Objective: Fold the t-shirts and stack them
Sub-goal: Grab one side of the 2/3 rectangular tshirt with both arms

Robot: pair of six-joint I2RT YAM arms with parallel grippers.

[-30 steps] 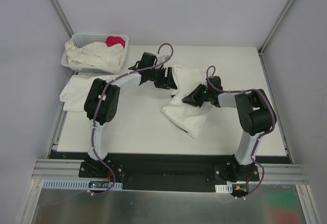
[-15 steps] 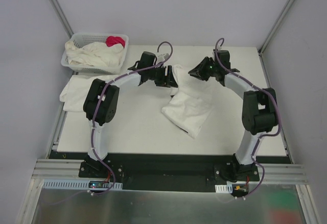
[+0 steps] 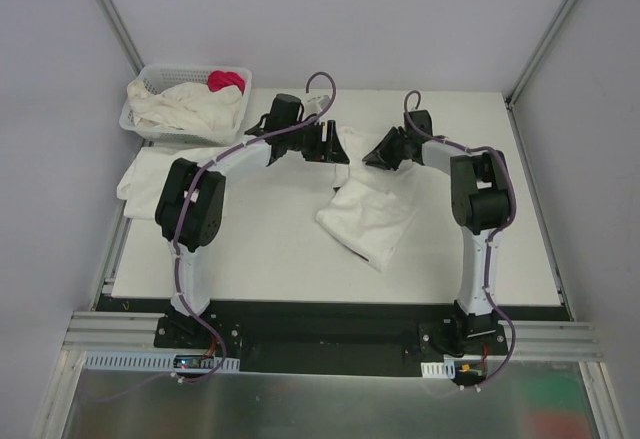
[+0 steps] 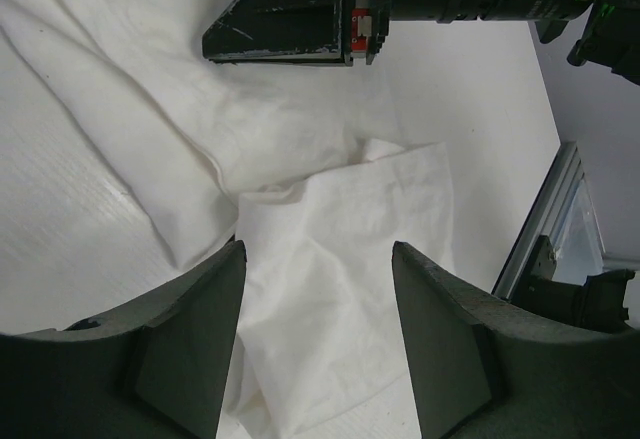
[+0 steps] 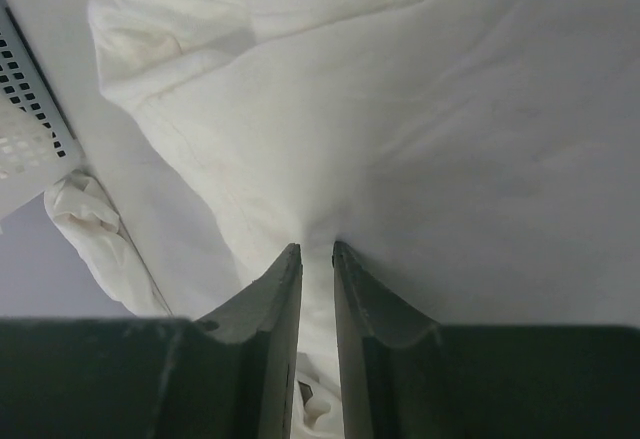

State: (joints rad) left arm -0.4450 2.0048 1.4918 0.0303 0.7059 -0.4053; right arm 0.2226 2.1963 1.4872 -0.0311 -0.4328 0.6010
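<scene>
Folding is happening on the t-shirt (image 3: 368,217) lying mid-tabletop (image 3: 270,249), with its far edge reaching toward the far side. The right fingers (image 5: 272,329) are resting on the cloth, nearly together. The left fingers (image 4: 190,349) are hanging apart over the cloth, gripping nothing visible. Each probably needs a grip first, then both should be carrying the edge level toward the near hem. Both arms are hiding that edge from above, so the sleeves are hard to place.

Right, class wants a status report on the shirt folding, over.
Left jaws open above the t-shirt; right jaws resting on it near its far end. Lattice basket off to the left, out of the way.
</scene>
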